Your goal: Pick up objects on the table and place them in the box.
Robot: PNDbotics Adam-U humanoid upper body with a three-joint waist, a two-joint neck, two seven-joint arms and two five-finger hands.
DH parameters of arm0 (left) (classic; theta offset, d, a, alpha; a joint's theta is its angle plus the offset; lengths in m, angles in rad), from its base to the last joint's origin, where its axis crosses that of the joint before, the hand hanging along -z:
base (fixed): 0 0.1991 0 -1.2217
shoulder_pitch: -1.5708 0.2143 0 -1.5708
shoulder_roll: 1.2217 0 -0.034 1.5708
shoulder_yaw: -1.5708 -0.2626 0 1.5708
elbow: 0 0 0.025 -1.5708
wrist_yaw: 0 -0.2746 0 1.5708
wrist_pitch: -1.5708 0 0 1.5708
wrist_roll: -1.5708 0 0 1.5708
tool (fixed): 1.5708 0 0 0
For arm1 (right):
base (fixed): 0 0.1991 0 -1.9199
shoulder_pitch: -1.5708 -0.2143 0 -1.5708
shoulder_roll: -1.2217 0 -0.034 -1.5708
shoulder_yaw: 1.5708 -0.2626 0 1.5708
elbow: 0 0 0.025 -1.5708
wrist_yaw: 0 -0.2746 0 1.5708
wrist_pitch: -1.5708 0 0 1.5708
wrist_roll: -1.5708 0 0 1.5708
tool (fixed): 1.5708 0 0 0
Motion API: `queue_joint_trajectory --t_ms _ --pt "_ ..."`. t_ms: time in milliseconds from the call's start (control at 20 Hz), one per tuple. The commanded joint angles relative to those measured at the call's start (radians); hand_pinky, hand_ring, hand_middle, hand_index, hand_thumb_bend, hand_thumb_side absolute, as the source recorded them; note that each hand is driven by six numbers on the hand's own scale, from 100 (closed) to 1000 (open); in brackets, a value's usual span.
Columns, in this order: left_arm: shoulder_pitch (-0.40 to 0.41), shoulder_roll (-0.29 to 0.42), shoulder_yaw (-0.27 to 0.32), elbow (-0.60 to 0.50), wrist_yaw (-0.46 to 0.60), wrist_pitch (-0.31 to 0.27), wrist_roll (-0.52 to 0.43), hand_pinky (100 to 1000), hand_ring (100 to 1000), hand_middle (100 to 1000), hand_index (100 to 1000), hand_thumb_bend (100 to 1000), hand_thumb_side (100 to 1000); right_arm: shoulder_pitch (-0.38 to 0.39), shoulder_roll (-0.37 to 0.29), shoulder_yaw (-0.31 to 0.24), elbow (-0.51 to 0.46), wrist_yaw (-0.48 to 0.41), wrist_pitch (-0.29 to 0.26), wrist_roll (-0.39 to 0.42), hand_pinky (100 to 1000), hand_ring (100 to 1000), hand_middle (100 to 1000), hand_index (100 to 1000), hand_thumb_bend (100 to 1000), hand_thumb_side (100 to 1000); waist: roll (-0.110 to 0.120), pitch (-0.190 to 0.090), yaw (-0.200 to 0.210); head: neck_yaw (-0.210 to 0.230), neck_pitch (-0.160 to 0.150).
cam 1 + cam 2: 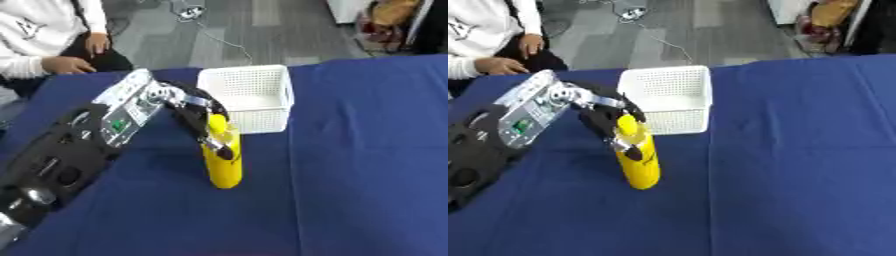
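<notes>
Left hand (pixel 197 112), entering from lower left of frame: fingers curled round upper part of yellow bottle (pixel 223 160), thumb side hidden. Bottle upright at frame centre on blue tablecloth (pixel 350 190), just below and left of white perforated basket (pixel 249 97), apparently not touching it. Judged rigid, smooth plastic, likely slippery; tall and narrow, so prone to tipping; weight unknown, contents not visible. Best taken around the body just below the shoulder, not the cap. Basket open-topped, apparently empty. Right hand not visible in either view.
</notes>
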Motion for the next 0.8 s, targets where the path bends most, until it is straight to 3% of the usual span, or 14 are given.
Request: queue_joint_trajectory --t_ms 50,800 --pt "-0.007 0.018 0.021 -0.004 -0.01 -0.006 -0.001 702 733 864 959 745 691 -0.023 0.0 -0.003 -0.015 -0.004 0.004 0.002 183 254 320 451 100 858 -0.001 -0.01 -0.005 0.009 -0.017" --pt "0.003 0.025 0.031 0.011 -0.03 -0.017 -0.001 704 732 860 960 745 691 -0.041 0.01 -0.002 -0.015 -0.01 0.005 0.006 184 254 320 451 100 858 0.0 0.009 -0.022 0.013 -0.03"
